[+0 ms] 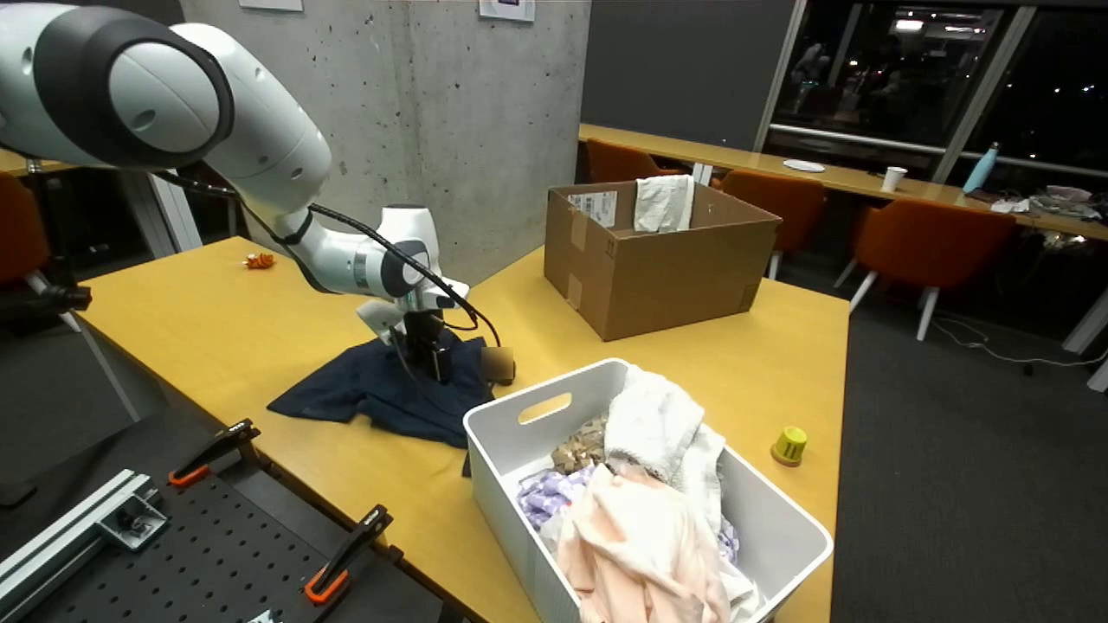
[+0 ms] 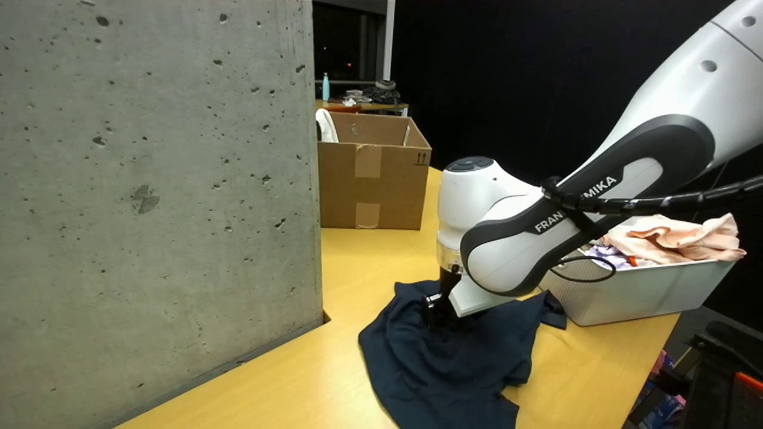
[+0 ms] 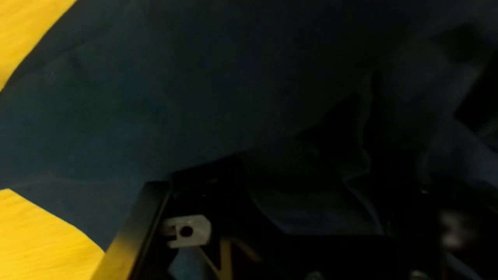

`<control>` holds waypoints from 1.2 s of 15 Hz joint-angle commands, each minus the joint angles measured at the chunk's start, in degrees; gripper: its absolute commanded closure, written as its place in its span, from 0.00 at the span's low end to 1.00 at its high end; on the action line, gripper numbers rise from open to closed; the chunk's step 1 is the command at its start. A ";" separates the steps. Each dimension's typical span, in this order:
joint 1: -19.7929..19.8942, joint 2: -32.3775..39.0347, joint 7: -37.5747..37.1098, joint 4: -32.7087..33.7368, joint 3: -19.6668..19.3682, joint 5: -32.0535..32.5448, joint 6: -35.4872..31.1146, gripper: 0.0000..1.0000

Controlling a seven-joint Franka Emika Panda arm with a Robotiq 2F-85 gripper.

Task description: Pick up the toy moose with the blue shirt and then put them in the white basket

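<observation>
A dark navy cloth, like a shirt, lies crumpled on the yellow table in both exterior views point(image 1: 363, 381) point(image 2: 447, 363) and fills most of the wrist view point(image 3: 136, 109). My gripper point(image 1: 439, 359) points down into it; it also shows in an exterior view point(image 2: 440, 313). In the dark wrist view the fingers point(image 3: 319, 182) stand apart, with folds of cloth between them. The white basket point(image 1: 506, 519), also in an exterior view point(image 2: 626, 298), stands beside the cloth, holding peach, white and purple cloths. No toy moose can be made out.
A brown cardboard box point(image 1: 684, 277) stands at the back, near a concrete pillar point(image 1: 485, 112). A yellow cup point(image 1: 789, 446) and a small orange item point(image 1: 259, 260) are on the table. A blurred brown patch point(image 1: 498, 365) lies beside the cloth. Black clamps point(image 1: 355, 549) sit along the table edge.
</observation>
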State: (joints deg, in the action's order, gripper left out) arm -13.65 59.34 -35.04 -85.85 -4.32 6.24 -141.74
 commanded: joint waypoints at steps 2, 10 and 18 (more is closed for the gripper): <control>-1.69 0.84 1.64 3.21 0.28 -1.65 0.94 0.64; -5.90 -7.06 1.10 -1.35 0.27 -0.75 -0.92 0.98; -9.66 -29.25 -4.57 -22.30 -5.81 4.12 -8.07 0.96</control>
State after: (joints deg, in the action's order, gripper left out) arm -21.01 40.41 -36.07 -97.18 -6.58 7.23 -146.71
